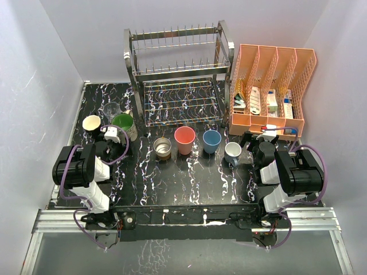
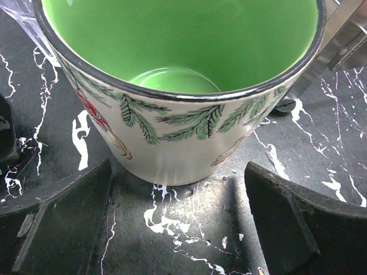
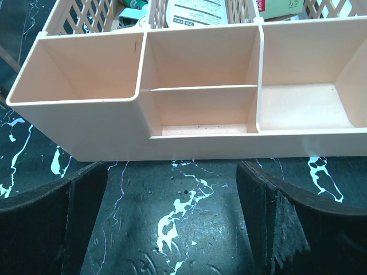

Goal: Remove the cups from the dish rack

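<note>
1. Looking down from above, the two-tier wire dish rack [image 1: 179, 74] stands at the far middle of the black marbled surface [image 1: 189, 177]. No cup shows on either of its tiers.
2. Seven cups stand upright on the surface in front of the rack.
   - At the left are a clear glass [image 1: 110, 109], a cream cup [image 1: 92, 123] and a green-lined mug [image 1: 123, 125]. The mug is just beside the rack's left leg; whether they touch cannot be told.
   - Running towards the right is a row of four: a metal cup [image 1: 163, 148], a salmon-pink tumbler [image 1: 184, 139], a blue tumbler [image 1: 211, 141] and a pale handled mug [image 1: 232, 152].
3. The left gripper [image 2: 180, 226] has its jaws spread wide and holds nothing. Its wrist view shows the green-lined mug, painted with pine sprigs, standing on the surface just beyond the fingertips and not touched by them.
4. The right gripper [image 3: 172, 229] is also spread wide and empty.
   - It faces the low front compartments of the orange file organizer [image 3: 200, 114], and those in its wrist view are bare.
   - In the top view it sits near the pale handled mug without touching it.
5. Judging from how things lie, the unloading looks finished or very nearly so. Every cup in view is already on the surface, and nothing visible remains in the rack to lift out. The likely remainder is only for both arms to draw back from the cups.
</note>
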Tool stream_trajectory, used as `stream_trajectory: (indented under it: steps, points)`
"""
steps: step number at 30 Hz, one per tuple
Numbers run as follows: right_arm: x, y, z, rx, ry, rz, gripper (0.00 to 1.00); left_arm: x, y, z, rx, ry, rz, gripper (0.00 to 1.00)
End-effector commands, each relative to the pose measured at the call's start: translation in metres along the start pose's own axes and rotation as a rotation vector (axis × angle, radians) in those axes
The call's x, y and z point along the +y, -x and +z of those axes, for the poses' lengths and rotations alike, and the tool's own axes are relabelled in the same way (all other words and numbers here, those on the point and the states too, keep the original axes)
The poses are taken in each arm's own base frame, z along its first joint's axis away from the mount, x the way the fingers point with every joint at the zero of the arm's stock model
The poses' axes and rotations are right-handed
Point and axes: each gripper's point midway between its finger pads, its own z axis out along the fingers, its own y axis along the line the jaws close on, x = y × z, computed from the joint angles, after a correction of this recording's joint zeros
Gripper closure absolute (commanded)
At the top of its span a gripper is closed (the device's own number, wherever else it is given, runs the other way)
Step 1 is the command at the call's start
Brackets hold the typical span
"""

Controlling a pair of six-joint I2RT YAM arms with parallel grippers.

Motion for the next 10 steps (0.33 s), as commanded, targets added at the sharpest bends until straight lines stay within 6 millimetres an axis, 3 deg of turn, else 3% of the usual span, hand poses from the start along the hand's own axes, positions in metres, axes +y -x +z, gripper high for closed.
stream_trajectory:
  steps: [1, 10]
  points:
    - [0.0028, 0.0251, 0.0077, -0.089, 0.011, -0.006, 0.02, -0.0013, 0.0132, 0.0015, -0.037, -0.018, 0.017, 0.03]
    - [0.0024, 0.0252, 0.0077, -0.089, 0.01, -0.006, 0.02, -0.001, 0.013, 0.0017, -0.036, -0.017, 0.017, 0.03]
